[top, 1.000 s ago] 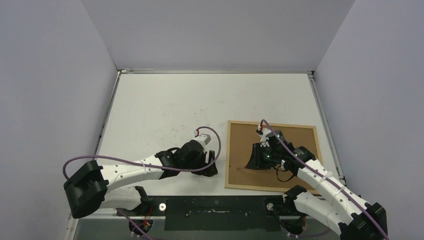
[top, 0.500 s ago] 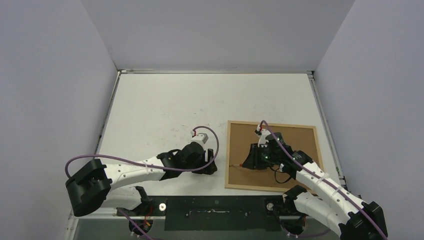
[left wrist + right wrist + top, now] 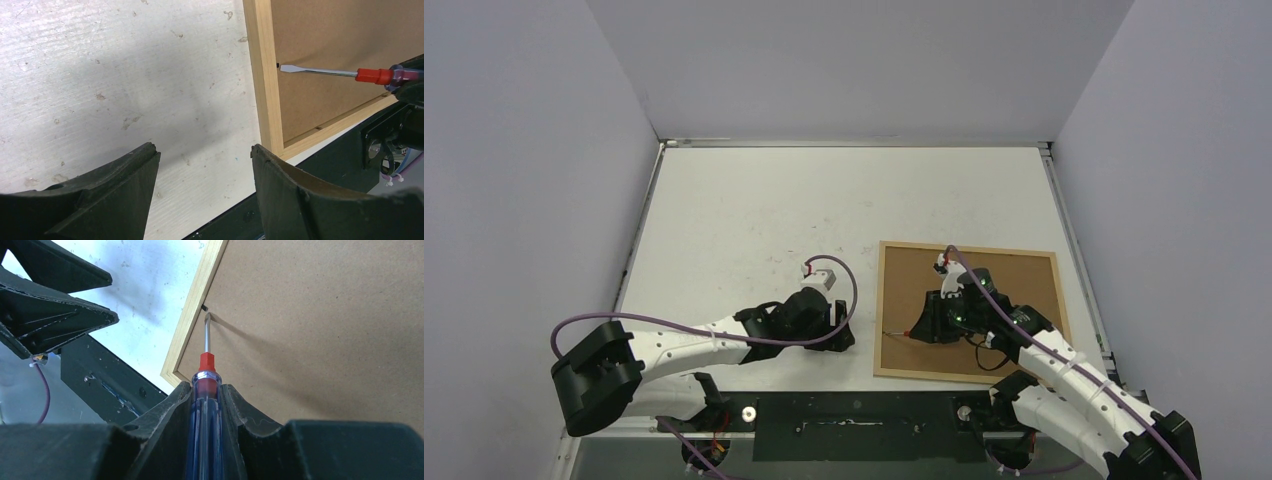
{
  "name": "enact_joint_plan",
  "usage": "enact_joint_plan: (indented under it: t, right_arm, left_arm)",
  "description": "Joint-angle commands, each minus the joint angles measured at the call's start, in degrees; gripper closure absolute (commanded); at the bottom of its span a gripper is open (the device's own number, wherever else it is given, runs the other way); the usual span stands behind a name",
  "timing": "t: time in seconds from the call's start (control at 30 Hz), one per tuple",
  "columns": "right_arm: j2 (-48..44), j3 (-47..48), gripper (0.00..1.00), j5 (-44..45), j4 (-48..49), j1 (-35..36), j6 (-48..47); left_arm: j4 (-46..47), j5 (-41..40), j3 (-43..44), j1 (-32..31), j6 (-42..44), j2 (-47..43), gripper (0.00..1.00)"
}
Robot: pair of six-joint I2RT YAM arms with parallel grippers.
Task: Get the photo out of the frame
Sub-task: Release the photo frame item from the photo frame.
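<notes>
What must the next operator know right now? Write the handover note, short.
Left gripper: open, empty, low over the table just left of the frame.
Right gripper: shut on the screwdriver, blade tip at a small black tab on the frame's left rail.
Frame lies face down, backing panel up and seated.
Done: nothing out yet; the photo is not in view.
Left, likely: pry the tab clear, lift the backing, take the photo out.

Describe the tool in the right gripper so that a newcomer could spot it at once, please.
On the right half of the table lies the frame, back up, brown backing panel showing. Over that panel's near left part, the right gripper is shut on a screwdriver aimed at the frame's left rail. Only it has a blue handle, red collar and slim flat blade.
</notes>
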Motion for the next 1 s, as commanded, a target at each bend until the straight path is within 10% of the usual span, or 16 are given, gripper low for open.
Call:
enact_joint_plan:
  t: [0.0, 0.97]
  right_arm:
    - [0.7, -0.4, 1.00, 0.0, 2.5, -0.1, -0.6]
    - [13.1, -0.3, 1.00, 2.8, 17.3, 8.2, 0.8]
  left_arm:
    - [3.3, -0.2, 0.1, -0.3, -0.2, -0.6, 0.35]
    - [9.3, 0.8, -5.2, -0.5, -1.6, 1.8, 0.43]
